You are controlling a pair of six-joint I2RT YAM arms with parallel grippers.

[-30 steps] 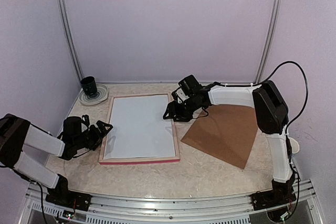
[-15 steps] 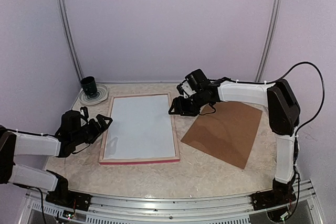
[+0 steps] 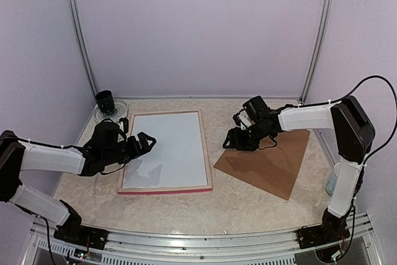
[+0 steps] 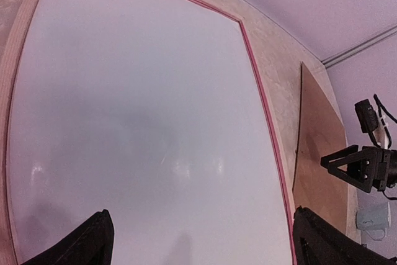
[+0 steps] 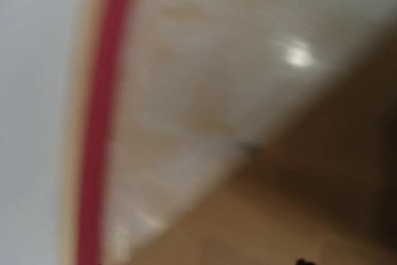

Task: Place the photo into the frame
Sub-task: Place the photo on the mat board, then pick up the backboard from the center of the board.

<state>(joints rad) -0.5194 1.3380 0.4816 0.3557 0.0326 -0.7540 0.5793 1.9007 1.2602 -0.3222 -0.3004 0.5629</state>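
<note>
**Now**
- Frame (image 3: 206,153) lies back-up on surface (image 3: 248,203), pale wood rails showing, pink-red near edge. White sheet (image 3: 170,147) fills the opening.
- Photo: printed side not seen in any view. White sheet could be its back or sth else; can't tell.
- L hand (image 3: 146,145) spread wide, empty, over the sheet's left part, low.
- R hand (image 3: 232,143) over far-left corner of brown backing board (image 3: 267,159), which lies flat just R of frame. Part open, though wrist view is blurred. Nothing seen in it.

**Risks (judgement)**
- L fingers coming down on the sheet could scuff or dent it, or shove the frame sideways, since nothing pins it.
- Board is thin and flat on surface, so there's no lip to grab. R fingers prob. skid it away or nudge it into the frame rail.
- If the board goes in before the photo's place is confirmed, task could end w/ the photo left out or skewed.

**Vs earlier frame**
- L hand was off frame's left rail; now across it, over the sheet.
- R hand was at frame's far-right rail; now backed off to board corner, arm drawn back more.
- Frame and board unmoved.
</note>
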